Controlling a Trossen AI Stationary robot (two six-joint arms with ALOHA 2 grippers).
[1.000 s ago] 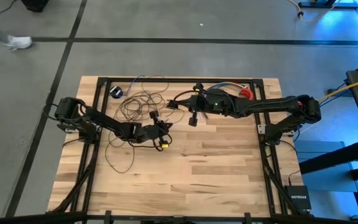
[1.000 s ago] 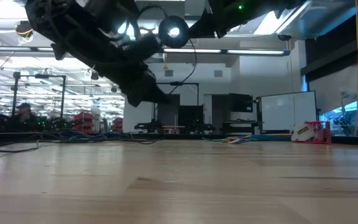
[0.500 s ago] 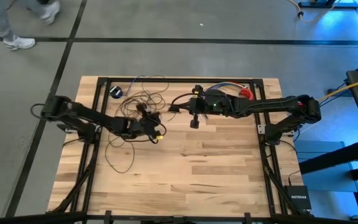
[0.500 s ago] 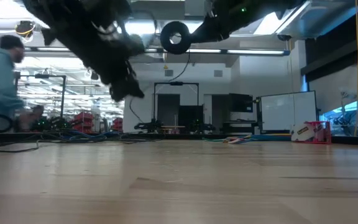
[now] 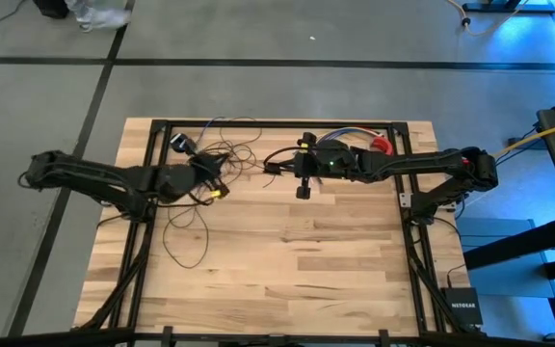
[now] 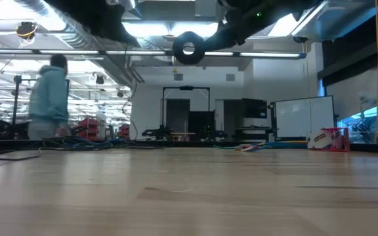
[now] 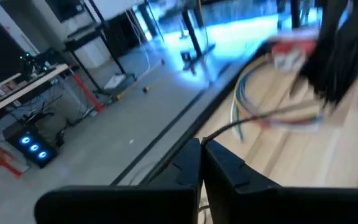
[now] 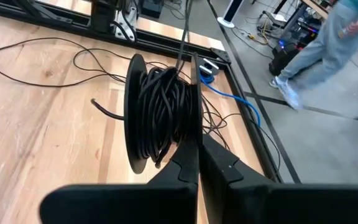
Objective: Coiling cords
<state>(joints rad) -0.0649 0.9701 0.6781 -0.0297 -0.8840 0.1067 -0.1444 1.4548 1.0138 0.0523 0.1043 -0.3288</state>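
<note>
You had a pale wooden table (image 5: 287, 260) carrying the cords (image 5: 186, 236) in loose loops near its far-left corner.

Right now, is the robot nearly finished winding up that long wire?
Partly. Many turns of thin dark cord already sit on the black round spool, held up by the shut right gripper. The shut left gripper pinches the cord near the tangle. Loose loops of cord on the wooden table remain to be wound.
</note>
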